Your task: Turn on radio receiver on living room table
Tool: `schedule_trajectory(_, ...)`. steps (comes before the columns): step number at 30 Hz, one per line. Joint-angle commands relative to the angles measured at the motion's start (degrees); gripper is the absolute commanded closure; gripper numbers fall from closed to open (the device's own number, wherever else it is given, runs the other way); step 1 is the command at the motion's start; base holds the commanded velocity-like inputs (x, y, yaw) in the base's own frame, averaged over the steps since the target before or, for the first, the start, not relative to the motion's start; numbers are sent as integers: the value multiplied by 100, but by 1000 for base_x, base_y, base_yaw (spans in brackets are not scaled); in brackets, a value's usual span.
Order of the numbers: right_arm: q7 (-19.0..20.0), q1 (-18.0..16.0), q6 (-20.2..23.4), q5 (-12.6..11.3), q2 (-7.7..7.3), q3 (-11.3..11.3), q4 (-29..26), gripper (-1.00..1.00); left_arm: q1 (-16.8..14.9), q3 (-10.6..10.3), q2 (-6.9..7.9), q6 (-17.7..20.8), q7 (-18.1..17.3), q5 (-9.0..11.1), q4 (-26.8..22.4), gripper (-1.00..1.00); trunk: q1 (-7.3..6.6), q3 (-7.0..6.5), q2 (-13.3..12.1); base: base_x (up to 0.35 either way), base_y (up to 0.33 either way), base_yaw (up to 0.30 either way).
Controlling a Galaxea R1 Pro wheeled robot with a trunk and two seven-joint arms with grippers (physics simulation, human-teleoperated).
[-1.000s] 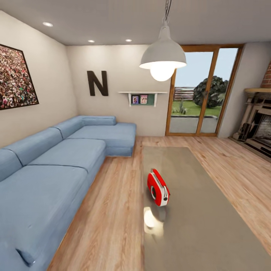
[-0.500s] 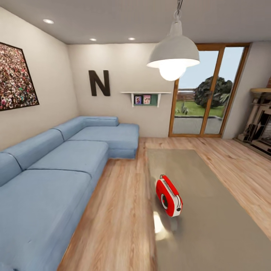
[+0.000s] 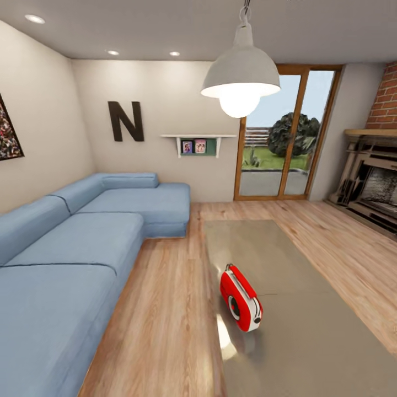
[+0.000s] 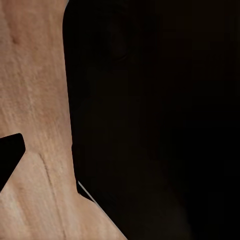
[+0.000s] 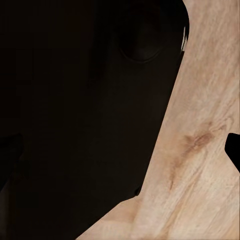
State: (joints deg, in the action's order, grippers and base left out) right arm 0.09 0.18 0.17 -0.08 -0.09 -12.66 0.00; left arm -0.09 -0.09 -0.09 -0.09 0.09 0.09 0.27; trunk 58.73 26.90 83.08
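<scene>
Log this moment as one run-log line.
phase: approach | radio: upright on table, near its left edge | sofa: left of table | jaws: state unclear | contact: none

The living room is viewed from head height, down along the coffee table [image 3: 309, 309]; wood floor [image 4: 35, 90] is seen closely by both wrist views.

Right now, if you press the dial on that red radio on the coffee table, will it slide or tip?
The radio receiver looks narrow and upright, so a sideways push could tip it. The table top looks glossy and reflective, so it may slide. Its rigid-looking shell probably won't flex.
</scene>
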Motion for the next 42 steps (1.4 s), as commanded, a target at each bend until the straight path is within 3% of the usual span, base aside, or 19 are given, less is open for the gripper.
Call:
schedule_trajectory(1, 0, 0, 0, 0, 0, 0, 0, -100, 0, 0, 0, 0, 0, 0, 0, -100, 0, 0, 0, 52, 1, -280)
schedule_trajectory(10, 0, 0, 0, 2, 0, 0, 0, -100, 0, 2, 0, 0, 0, 0, 0, -100, 0, 0, 0, 10, 0, -248)
schedule_trajectory(28, 0, 0, 0, 8, 0, -1, 0, -100, 0, 0, 0, 8, 0, 0, 0, -100, 0, 0, 0, 0, 0, -17)
schedule_trajectory(42, 0, 0, 0, 8, 0, -1, 0, -100, 0, 0, 0, 9, 0, 0, 0, -100, -307, -251, -561, 0, 0, 0)
